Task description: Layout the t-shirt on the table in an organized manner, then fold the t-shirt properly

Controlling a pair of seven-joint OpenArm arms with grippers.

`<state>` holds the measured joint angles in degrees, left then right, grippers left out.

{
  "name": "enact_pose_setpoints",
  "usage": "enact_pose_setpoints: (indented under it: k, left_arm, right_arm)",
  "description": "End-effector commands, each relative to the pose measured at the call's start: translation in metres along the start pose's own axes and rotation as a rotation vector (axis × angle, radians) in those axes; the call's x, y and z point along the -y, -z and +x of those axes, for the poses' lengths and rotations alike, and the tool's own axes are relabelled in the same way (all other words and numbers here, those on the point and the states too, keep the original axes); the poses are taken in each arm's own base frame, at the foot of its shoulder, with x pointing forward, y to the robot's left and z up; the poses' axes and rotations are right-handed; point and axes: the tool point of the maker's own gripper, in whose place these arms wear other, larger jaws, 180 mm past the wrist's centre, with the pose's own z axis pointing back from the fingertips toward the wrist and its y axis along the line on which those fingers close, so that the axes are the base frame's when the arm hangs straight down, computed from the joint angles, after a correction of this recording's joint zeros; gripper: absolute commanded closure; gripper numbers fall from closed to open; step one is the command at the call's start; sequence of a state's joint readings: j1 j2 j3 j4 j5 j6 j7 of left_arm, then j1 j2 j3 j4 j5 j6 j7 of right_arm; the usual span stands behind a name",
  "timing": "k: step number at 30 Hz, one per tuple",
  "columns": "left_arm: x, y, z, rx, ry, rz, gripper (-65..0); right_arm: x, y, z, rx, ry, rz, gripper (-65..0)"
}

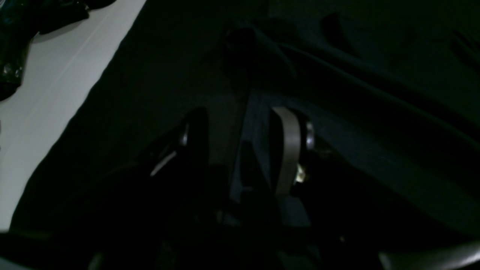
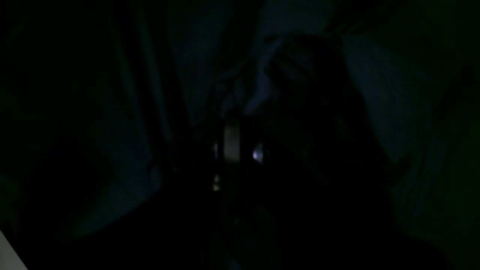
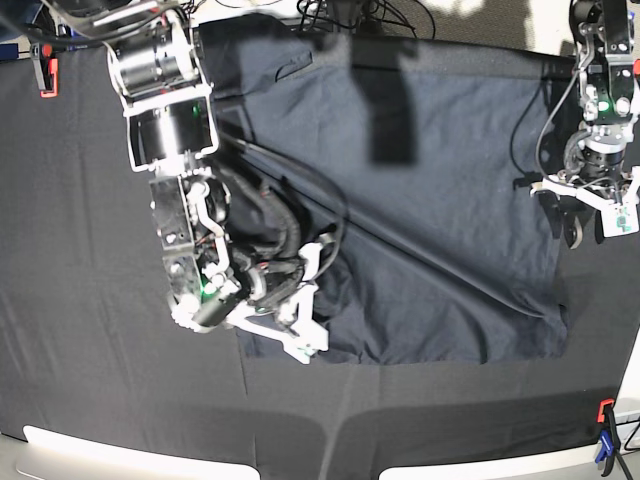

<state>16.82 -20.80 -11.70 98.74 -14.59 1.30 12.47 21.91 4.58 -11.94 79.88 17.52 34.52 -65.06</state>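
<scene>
The dark navy t-shirt [image 3: 440, 200] lies spread over the middle and right of the black-clothed table [image 3: 100, 250], with a long diagonal crease. My right gripper [image 3: 298, 340] is at the shirt's lower-left corner. In the very dark right wrist view its jaws [image 2: 236, 127] stand close together with bunched shirt fabric [image 2: 375, 93] at their tips. My left gripper [image 3: 590, 225] is at the shirt's right edge, fingers spread. In the left wrist view it [image 1: 240, 116] is open, with a shirt edge [image 1: 375, 112] running between the fingers over the tablecloth [image 1: 150, 75].
A red clamp [image 3: 46, 75] sits at the far left corner and a red and blue clamp [image 3: 605, 435] at the near right. Pale table edges [image 3: 100, 450] run along the front. Cables [image 3: 350, 12] hang at the back. A pale surface [image 1: 56, 75] borders the cloth.
</scene>
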Motion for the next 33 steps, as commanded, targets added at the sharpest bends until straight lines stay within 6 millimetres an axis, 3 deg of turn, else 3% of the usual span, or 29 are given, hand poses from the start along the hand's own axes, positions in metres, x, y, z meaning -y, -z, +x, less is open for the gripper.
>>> enact_pose_setpoints:
  k: [1, 4, 7, 12, 15, 20, 24, 33]
  left_arm:
    - [-0.004, 0.001, 0.017, 0.055, 0.015, 0.005, -24.9]
    - [-0.004, 0.001, 0.017, 0.055, 0.015, 0.005, -24.9]
    - [-0.004, 0.001, 0.017, 0.055, 0.015, 0.005, -24.9]
    - [-0.004, 0.001, 0.018, 0.055, 0.015, 0.004, -24.9]
    - [-0.004, 0.001, 0.018, 0.055, 0.015, 0.005, -24.9]
    - [-0.004, 0.001, 0.017, 0.055, 0.015, 0.005, -24.9]
    - [-0.004, 0.001, 0.017, 0.055, 0.015, 0.004, -24.9]
    - [-0.004, 0.001, 0.017, 0.055, 0.015, 0.004, -24.9]
  right_arm:
    - [0.005, -0.01, 0.022, 0.06, -0.026, -0.011, -8.5]
    - [0.01, -0.012, 0.021, 0.065, -0.022, -0.019, -17.9]
    - [0.03, -0.021, 0.019, 0.086, 0.031, -0.065, -24.7]
    - [0.09, -0.047, 0.019, 0.211, 0.252, -0.177, -25.7]
    - [0.114, -0.044, 0.006, 0.182, 0.353, -0.176, -25.7]
    - [0.123, -0.016, -0.014, 0.064, 0.445, -0.106, -25.7]
    - [0.134, 0.0, -0.036, -0.048, 0.504, -0.151, -25.7]
    - [0.145, 0.006, -0.05, -0.08, 0.542, -0.224, -25.6]
